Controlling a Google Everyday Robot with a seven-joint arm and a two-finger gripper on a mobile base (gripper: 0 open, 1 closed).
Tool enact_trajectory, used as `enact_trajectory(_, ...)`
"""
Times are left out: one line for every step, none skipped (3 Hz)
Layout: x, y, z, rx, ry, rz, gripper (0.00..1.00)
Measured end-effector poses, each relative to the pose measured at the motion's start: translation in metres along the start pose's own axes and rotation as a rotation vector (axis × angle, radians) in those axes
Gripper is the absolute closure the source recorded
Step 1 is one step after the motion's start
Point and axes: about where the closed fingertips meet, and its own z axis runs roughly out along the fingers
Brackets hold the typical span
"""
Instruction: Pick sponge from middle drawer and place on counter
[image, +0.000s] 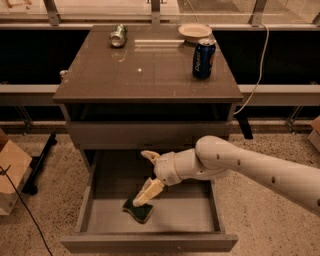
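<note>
The sponge (139, 212), dark green on top with a yellow edge, lies on the pale floor of the open middle drawer (185, 212), left of centre. My gripper (140, 178) reaches into the drawer from the right on a white arm and is open. Its lower finger (148, 193) points down, with its tip at the sponge's top edge. The upper finger (148, 155) is well above the sponge. The glossy grey-brown counter (150, 75) is above the drawer.
On the counter stand a blue can (204, 58) at the right, a silver can (118, 36) lying at the back left and a pale bowl (195, 32) at the back right. A cardboard box (10, 172) and a cable lie on the speckled floor at the left.
</note>
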Motion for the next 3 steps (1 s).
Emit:
enact_trajectory(0.004,0.001,0.003,-0.006,-0.003,0.008,0.00)
enact_trajectory(0.014,-0.002,0.014,0.023,-0.026,0.024,0.00)
enact_trajectory(0.033,-0.008,0.037,0.058,-0.038,0.023,0.00)
